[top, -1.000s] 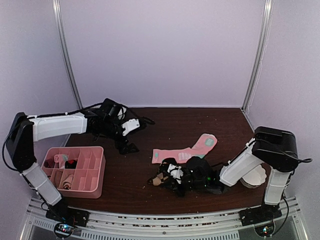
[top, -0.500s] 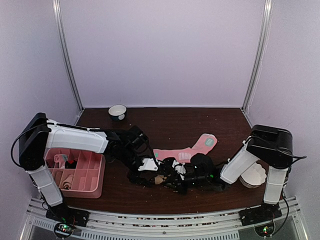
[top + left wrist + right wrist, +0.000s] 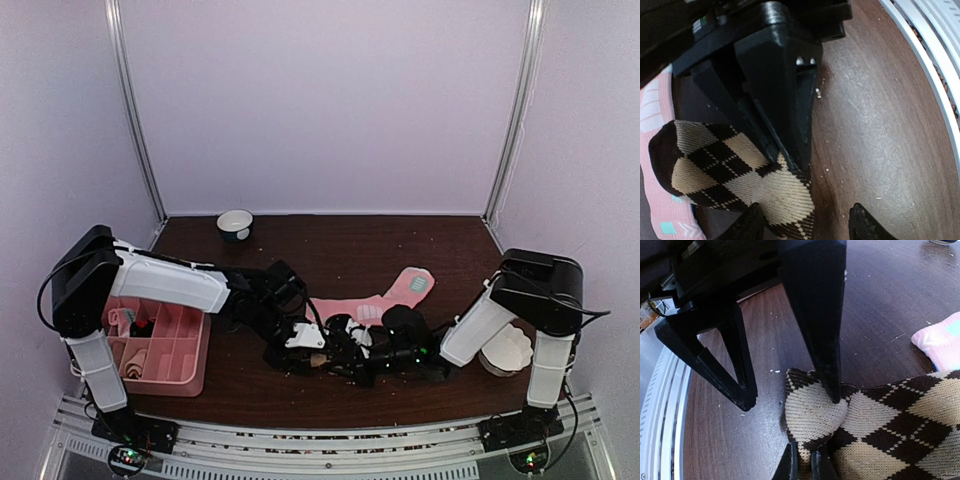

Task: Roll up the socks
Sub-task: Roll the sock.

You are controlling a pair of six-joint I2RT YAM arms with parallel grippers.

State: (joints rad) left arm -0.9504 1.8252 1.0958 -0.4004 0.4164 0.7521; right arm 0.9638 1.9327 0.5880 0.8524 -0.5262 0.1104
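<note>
Right wrist view has the argyle sock filling the frame from 6 o'clock round to 4 o'clock, lying on the dark wooden bench (whether it is 1 sock or a stacked pair I cannot tell). The right fingers are nearly together at 6 o'clock, pinching a bunched fold of the tan-and-brown knit. Facing them, the left fingers come down from 12 o'clock and stand apart, gripping nothing. 1 tip presses on the sock's crumpled end. The other is beside the sock at its 9 o'clock, over bare wood, so the sock's end lies in the gap between the 2. A corner of the pink sock shows at 3 o'clock, clear of the argyle one.

Left wrist view shows the same meeting from the other side. The left fingertips sit at the bottom edge, 1 at 7 o'clock overlapping the diamond pattern, 1 at 5 o'clock over wood. The right fingers taper from 12 o'clock to a closed point on the sock's middle.

Top external view sets both arms meeting at the near centre of the bench, the argyle sock largely hidden beneath them. The pink sock lies flat just at their 1 o'clock. A pink tray sits at 9 o'clock, a small bowl at 11 o'clock by the far edge, and a pale object at 3 o'clock beside the right arm.
</note>
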